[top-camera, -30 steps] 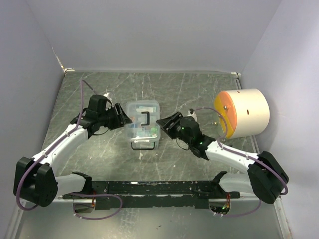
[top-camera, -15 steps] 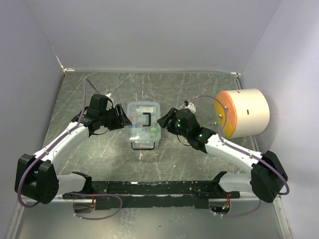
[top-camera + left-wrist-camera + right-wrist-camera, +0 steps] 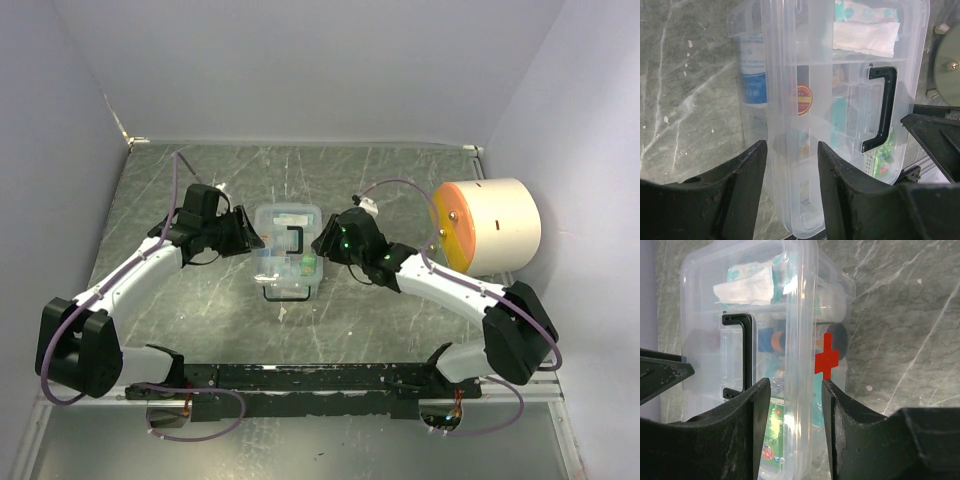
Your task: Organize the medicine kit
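The medicine kit (image 3: 287, 250), a clear plastic box with a black handle (image 3: 291, 239), sits closed on the table between my two grippers. My left gripper (image 3: 252, 243) is open at its left side, with the lid's rim (image 3: 790, 165) between its fingers. My right gripper (image 3: 322, 243) is open at the box's right side, its fingers straddling the lid edge (image 3: 800, 390) beside the red cross (image 3: 826, 359). Packets and a white wrapper (image 3: 865, 37) show through the lid. The handle also shows in both wrist views (image 3: 880, 110) (image 3: 742, 355).
A big cream cylinder with an orange face (image 3: 490, 225) lies at the right edge of the table. Grey walls close in the back and sides. A black rail (image 3: 310, 378) runs along the near edge by the arm bases.
Both grippers have stayed at the kit on either side. The right gripper has moved left and farther back at the box's right edge; the left has stayed about where it was.
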Tool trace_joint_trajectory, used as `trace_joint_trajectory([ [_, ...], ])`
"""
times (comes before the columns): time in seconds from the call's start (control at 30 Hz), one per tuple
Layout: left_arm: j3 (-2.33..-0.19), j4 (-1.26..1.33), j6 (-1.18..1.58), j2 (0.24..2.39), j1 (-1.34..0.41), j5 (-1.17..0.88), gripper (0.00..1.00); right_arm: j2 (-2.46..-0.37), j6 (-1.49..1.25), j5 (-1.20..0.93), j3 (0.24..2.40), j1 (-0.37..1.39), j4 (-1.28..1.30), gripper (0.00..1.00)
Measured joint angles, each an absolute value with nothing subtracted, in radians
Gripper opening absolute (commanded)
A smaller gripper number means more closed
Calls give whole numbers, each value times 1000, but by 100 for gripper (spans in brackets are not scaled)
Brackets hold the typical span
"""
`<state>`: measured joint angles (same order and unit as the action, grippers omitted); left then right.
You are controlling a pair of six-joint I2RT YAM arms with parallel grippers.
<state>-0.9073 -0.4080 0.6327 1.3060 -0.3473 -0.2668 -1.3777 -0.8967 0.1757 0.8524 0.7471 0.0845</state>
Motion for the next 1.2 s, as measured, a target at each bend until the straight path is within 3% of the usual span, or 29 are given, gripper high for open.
trace_joint_trajectory([
  [0.17, -908, -398, 632, 1315, -347, -267, 59, -1396, -858, 181, 910, 747, 141, 53],
  [0.37, -928, -434, 609, 1315, -348, -217, 75, -1459, -734, 233, 1105, 741, 201, 67],
  [0.67, -965, -511, 546, 1283, -348, -154, 85, -1607, -572, 190, 1301, 683, 190, 67],
  [0.8, -1103, -524, 460, 1328, -348, -151, 100, -1558, -567, 165, 1223, 682, 185, 67],
  [1.1, -1401, -486, 313, 1543, -348, -124, 98, -1393, -535, 118, 1095, 730, 231, 69],
  [1.2, -1382, -499, 328, 1550, -348, -97, 98, -1390, -502, 120, 1097, 735, 244, 71],
])
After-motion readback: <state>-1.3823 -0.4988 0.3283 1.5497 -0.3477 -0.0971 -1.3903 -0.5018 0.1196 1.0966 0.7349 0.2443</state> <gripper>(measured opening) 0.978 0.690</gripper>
